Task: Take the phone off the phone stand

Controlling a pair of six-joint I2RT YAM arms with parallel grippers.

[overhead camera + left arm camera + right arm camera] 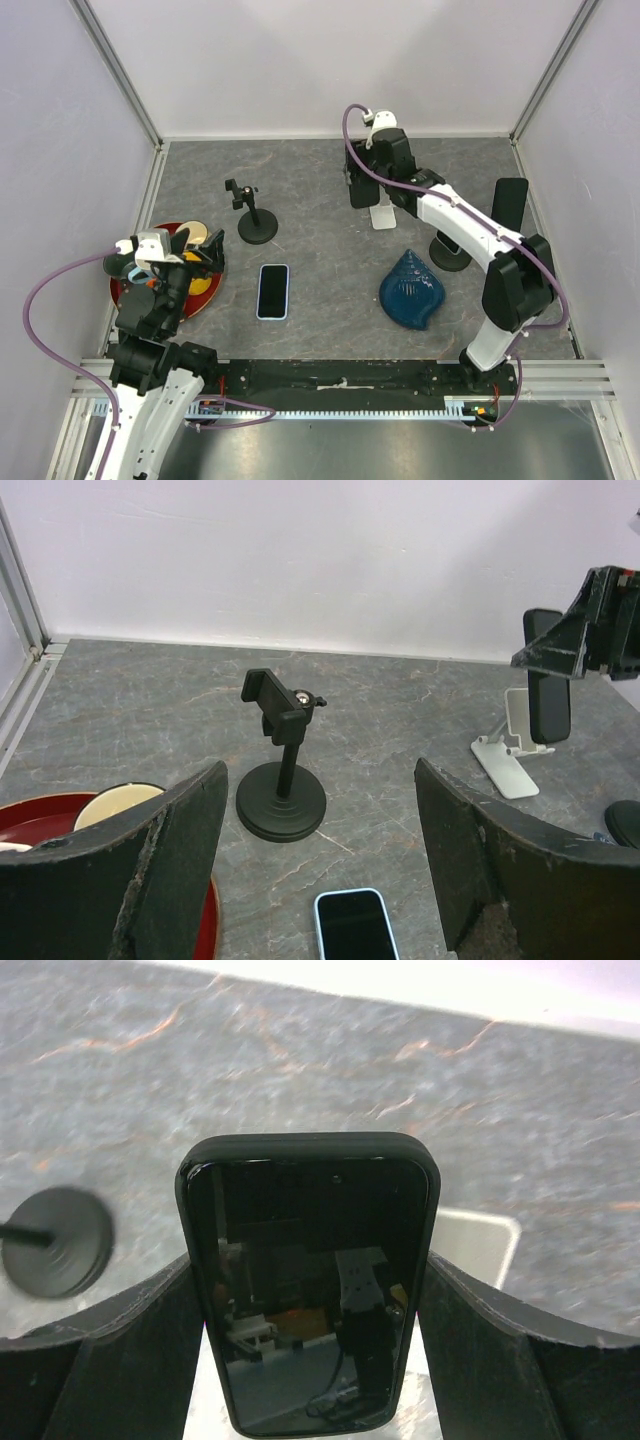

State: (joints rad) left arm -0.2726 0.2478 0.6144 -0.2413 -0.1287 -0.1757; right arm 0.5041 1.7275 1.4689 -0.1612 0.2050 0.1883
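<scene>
A black phone (310, 1280) stands upright between my right gripper's (310, 1272) fingers, whose pads press on its two long edges. The white folding phone stand (480, 1245) lies right behind and below it. From above, the right gripper (362, 188) holds the phone (358, 192) just left of the white stand (383, 215). In the left wrist view the phone (549, 690) hangs in front of the stand's (508, 762) back plate; I cannot tell whether its lower edge still touches the lip. My left gripper (192, 256) hovers open and empty at the left.
A blue-cased phone (272, 291) lies flat mid-table. An empty black clamp stand (255, 215) is behind it. A second black phone (510, 203) sits on a black round-based stand (450, 256) at the right. A blue shell (412, 290) and a red plate (200, 296) lie nearer.
</scene>
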